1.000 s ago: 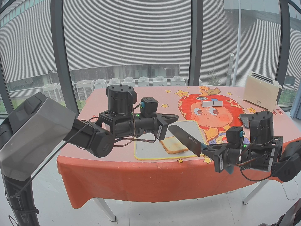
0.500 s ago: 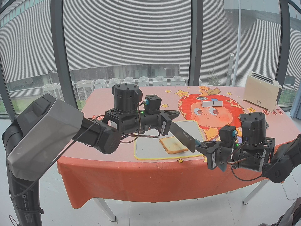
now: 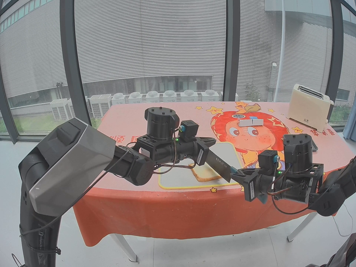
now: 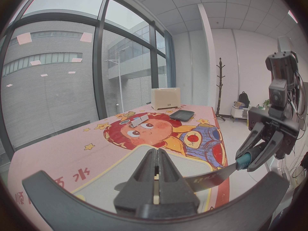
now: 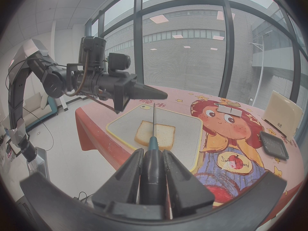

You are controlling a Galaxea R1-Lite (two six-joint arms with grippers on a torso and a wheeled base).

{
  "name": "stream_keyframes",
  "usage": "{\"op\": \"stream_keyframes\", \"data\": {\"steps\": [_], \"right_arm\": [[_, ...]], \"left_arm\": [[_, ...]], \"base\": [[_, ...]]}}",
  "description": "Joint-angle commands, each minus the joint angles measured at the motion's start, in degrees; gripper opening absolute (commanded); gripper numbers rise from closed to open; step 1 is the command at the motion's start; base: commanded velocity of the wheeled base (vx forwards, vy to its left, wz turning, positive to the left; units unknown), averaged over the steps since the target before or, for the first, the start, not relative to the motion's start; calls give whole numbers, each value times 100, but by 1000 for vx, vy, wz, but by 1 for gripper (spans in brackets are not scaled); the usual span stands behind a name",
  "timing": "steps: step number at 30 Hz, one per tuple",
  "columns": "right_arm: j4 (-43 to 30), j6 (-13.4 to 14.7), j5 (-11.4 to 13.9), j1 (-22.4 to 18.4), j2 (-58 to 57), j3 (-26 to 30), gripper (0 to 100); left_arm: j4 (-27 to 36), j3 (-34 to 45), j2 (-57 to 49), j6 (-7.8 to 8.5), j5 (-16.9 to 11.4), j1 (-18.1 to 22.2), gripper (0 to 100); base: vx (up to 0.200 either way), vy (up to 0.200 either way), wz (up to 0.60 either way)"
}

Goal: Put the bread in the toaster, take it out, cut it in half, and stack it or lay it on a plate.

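Nearest to us, just off the table's near edge at about 5 o'clock from the cutting board, our right claw (image 3: 239,175) (image 5: 152,151) is clenched around the teal handle of a kitchen knife (image 3: 218,164) (image 5: 154,119). The blade points away toward 10 o'clock and sits over the slice of toasted bread (image 3: 202,174) (image 5: 155,134). From the right wrist we see the blade edge-on, lined up with the slice's middle, though we cannot tell whether the edge touches the crust. The bread lies flat on the grey, yellow-rimmed cutting board (image 3: 174,177) (image 5: 183,125), in the board's near right part, and the board rests on the orange cartoon tablecloth (image 3: 155,212) of the table, close to its 6 o'clock edge. Just beyond the bread, reaching in from 9 o'clock, our left claw (image 3: 212,141) (image 4: 156,153) (image 5: 163,96) hangs above the board with its fingers pressed together and nothing between them, its tip just beside the far end of the blade. Farther back, toward 12 o'clock, a small grey and white block (image 3: 251,122) lies on the cartoon girl's forehead. A dark rectangular tray (image 5: 273,144) (image 4: 182,114) sits at about 2 o'clock, well apart from the board. Behind the tray, the cream toaster (image 3: 309,106) (image 5: 284,114) stands at the far right corner, in front of the windows (image 3: 148,38).
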State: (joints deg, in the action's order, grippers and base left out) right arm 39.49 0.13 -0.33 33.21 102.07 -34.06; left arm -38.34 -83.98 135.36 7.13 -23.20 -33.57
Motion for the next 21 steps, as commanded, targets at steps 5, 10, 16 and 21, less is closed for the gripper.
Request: {"op": "stream_keyframes", "data": {"steps": [5,10,16,21], "right_arm": [[7,13,-11,-25,14,-22,0],[7,22,-20,19,23,-22,0],[7,22,-29,19,23,-22,0],[7,22,-29,19,32,-22,0]], "left_arm": [[-33,84,95,8,0,-167,0],[-112,128,113,8,0,-132,0],[-104,110,95,8,0,-88,0],[-104,75,104,8,-9,-44,0]], "base": [[0,0,0],[0,0,0],[0,0,0],[0,0,0]]}}
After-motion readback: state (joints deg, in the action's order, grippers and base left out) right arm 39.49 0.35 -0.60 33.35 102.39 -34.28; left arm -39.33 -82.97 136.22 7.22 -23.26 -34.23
